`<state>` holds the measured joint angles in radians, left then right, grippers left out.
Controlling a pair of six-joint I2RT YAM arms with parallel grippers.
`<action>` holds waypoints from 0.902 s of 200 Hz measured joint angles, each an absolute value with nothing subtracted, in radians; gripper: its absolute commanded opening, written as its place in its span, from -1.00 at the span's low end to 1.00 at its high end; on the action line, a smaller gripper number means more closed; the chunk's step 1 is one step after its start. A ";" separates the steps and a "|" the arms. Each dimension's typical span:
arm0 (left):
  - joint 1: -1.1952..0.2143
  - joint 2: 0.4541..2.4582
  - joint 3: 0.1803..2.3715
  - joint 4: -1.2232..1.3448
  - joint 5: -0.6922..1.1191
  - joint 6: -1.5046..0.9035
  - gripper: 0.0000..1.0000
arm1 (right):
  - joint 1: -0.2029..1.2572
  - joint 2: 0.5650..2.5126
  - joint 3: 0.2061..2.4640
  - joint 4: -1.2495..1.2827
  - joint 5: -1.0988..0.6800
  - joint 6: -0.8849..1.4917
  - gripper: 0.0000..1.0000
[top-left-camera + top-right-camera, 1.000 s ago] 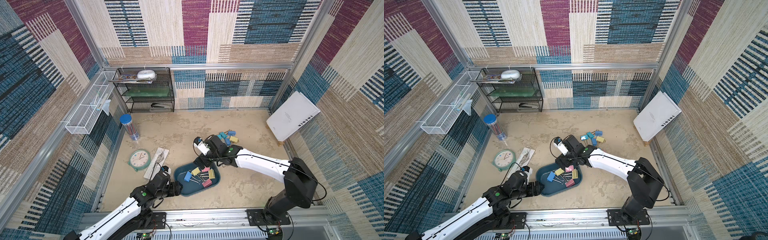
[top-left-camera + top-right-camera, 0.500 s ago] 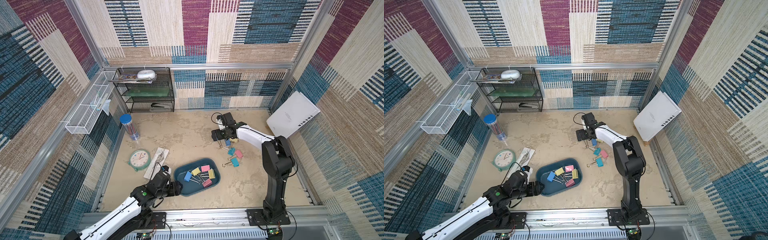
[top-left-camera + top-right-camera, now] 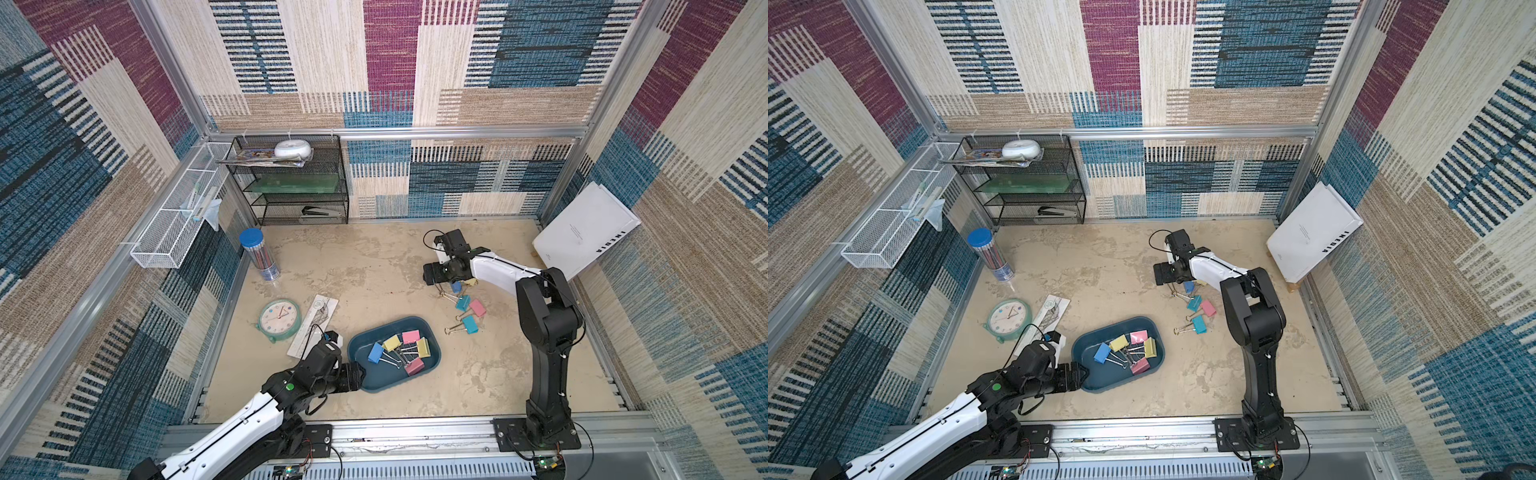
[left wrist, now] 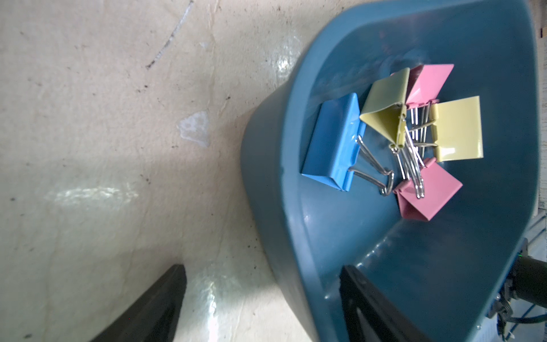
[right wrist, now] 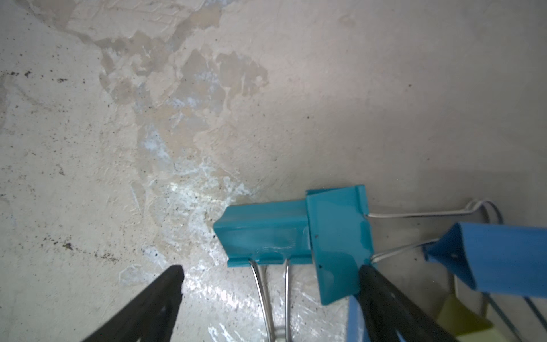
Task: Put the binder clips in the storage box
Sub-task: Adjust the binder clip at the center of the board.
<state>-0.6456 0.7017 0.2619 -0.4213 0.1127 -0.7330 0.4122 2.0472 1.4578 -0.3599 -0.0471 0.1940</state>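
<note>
Since a second ago, the right arm (image 3: pixel 498 270) is no longer hanging over the storage box (image 3: pixel 386 380); it is reaching across the tabletop (image 3: pixel 365 266) toward the back, while the left arm (image 3: pixel 249 419) is keeping its place. This shallow teal tub is sitting close to the near edge. The left gripper (image 4: pixel 263 268) is straddling the tub's near-left corner wall with jaws apart, one finger inside and the other outside, clear of the wall. The right gripper (image 5: pixel 269 268) is hovering spread wide over the loose binder clips (image 3: pixel 469 324), gripping nothing. One of its fingers is lying against a teal clip (image 5: pixel 340 237) that is butting into a second teal clip (image 5: pixel 263 231). Five glossy pastel clips (image 3: pixel 401 349) are already resting in the tub, their wire handles tangling.

Likely fault: closing here is risking a catch on both teal bodies, or on one slick corner only, squirting the clip away.
</note>
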 measured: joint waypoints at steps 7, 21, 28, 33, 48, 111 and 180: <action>-0.646 0.702 0.262 -0.421 0.113 -0.733 0.70 | 0.412 2.043 1.454 -0.360 -0.051 0.197 0.88; -0.645 0.702 0.262 -0.421 0.113 -0.733 0.70 | 0.413 2.028 1.446 -0.361 -0.057 0.201 0.88; -0.645 0.702 0.262 -0.421 0.113 -0.733 0.70 | 0.414 2.016 1.443 -0.363 -0.056 0.204 0.88; -0.645 0.702 0.262 -0.421 0.113 -0.733 0.70 | 0.414 2.004 1.441 -0.365 -0.057 0.204 0.88; -0.644 0.703 0.262 -0.421 0.113 -0.733 0.70 | 0.417 1.969 1.449 -0.373 -0.065 0.200 0.89; -0.643 0.701 0.262 -0.420 0.117 -0.733 0.70 | 0.430 1.973 1.481 -0.407 -0.115 0.187 0.84; -0.641 0.696 0.261 -0.420 0.120 -0.733 0.70 | 0.457 1.921 1.335 -0.373 -0.166 0.251 0.84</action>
